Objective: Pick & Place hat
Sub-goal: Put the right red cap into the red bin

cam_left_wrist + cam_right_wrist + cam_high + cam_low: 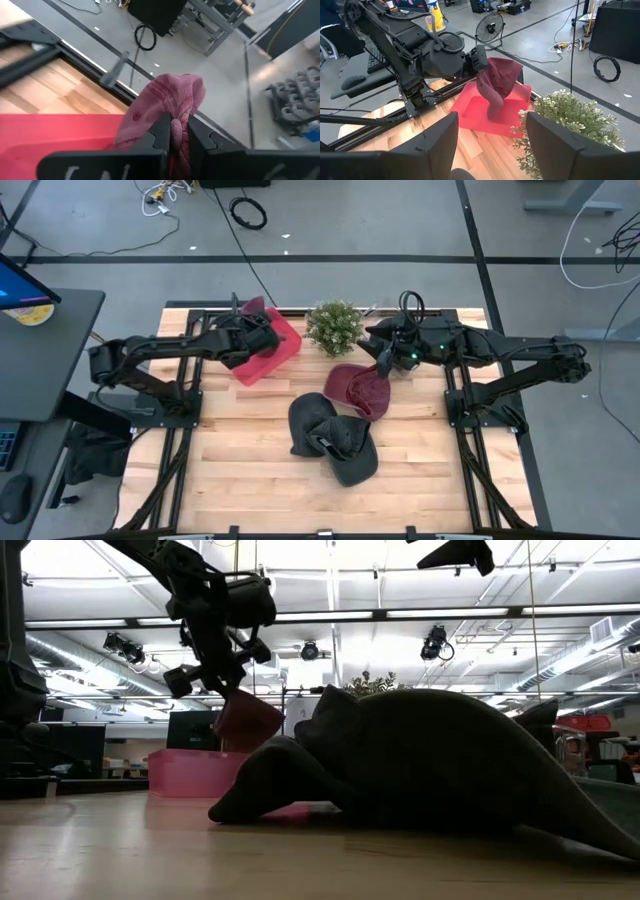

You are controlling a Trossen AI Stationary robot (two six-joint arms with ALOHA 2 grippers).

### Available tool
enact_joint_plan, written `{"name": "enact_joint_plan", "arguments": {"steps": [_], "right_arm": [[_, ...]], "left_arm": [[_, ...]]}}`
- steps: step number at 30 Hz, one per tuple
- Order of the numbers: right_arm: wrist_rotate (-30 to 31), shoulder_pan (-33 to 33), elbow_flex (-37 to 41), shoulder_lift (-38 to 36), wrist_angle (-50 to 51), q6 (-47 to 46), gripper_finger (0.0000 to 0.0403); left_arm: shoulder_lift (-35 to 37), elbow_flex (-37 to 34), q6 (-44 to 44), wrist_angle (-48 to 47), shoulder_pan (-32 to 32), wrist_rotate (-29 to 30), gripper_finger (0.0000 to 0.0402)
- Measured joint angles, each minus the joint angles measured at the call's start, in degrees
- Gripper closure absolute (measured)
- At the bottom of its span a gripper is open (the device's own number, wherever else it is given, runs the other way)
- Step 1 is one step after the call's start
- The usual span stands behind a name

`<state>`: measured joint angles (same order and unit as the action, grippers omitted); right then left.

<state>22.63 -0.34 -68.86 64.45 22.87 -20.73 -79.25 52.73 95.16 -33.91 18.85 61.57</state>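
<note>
My left gripper (262, 336) is shut on a maroon hat (499, 80) and holds it over the red bin (286, 342) at the table's far left. In the low view the hat (246, 716) hangs under the gripper (215, 645), above the bin (190, 771). My right gripper (490, 150) is open and touches nothing. It hovers at the far right (386, 364), over the far edge of a second maroon hat (360, 388) that lies on the table. My left gripper pinches a bunched fold of the maroon hat's fabric (176, 131) between its two fingers (160, 132). The hat is lifted clear. In the right wrist view it hangs slack below the fingers, its lower end (493, 111) down near the inside of the red bin; whether it touches the bin, I cannot tell.
Dark grey hats (332, 438) lie piled at the table's middle and near side, filling the low view (420, 760). A small potted plant (335, 326) stands at the far edge between the bin and my right gripper. Bare wood lies along the near edge.
</note>
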Motion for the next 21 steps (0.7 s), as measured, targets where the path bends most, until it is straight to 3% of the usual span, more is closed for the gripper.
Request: {"name": "enact_joint_plan", "arguments": {"steps": [7, 21], "right_arm": [[0.02, -0.39, 0.00, 0.02, -0.04, 0.00, 0.0167], [0.00, -0.39, 0.00, 0.02, -0.03, 0.00, 0.0167]], "left_arm": [[-2.24, 0.02, -4.26, 6.57, 0.00, -0.96, 0.0370], [-7.06, 0.04, -5.03, 7.32, 1.28, -3.38, 0.0371]]}}
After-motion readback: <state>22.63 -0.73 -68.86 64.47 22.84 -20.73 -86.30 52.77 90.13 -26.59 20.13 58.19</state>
